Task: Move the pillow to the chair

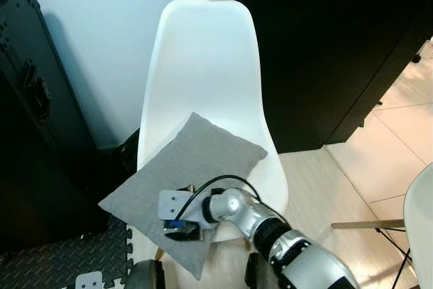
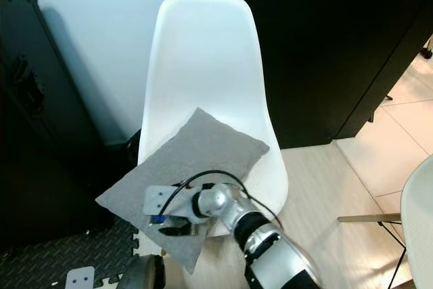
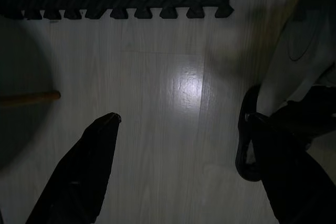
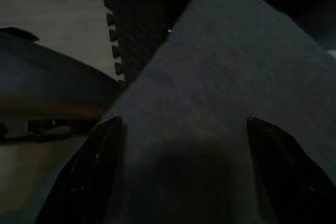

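A grey square pillow point(image 1: 186, 174) lies flat on the seat of the white shell chair point(image 1: 203, 65), and its near corner hangs over the seat's front left edge. My right arm reaches across from the lower right, holding my right gripper point(image 1: 181, 229) over that near corner. In the right wrist view the right gripper point(image 4: 184, 121) is open, its two black fingers spread wide with the pillow point(image 4: 226, 87) lying under and between them. My left gripper point(image 3: 181, 116) hangs open above the pale floor.
A tall black case point(image 1: 34, 120) stands left of the chair, and a black door point(image 1: 325, 45) stands behind it. A black foam mat point(image 1: 61, 262) covers the floor at the lower left. Another white chair's edge point(image 1: 419, 228) shows at the right.
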